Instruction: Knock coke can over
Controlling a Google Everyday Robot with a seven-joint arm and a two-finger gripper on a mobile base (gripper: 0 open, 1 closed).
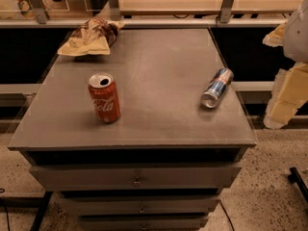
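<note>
The coke can point(104, 98), red with white cursive lettering and an opened silver top, stands upright on the front left part of the grey cabinet top point(159, 66). My gripper point(287, 96) shows as pale cream parts at the right edge of the view. It is beyond the cabinet's right side and far from the coke can, touching nothing.
A slimmer blue-and-silver can point(217, 87) lies on its side near the cabinet's right edge. A crumpled chip bag point(90, 37) lies at the back left corner. Drawers point(137, 177) face the front. A wooden counter with metal posts point(202, 1) runs behind.
</note>
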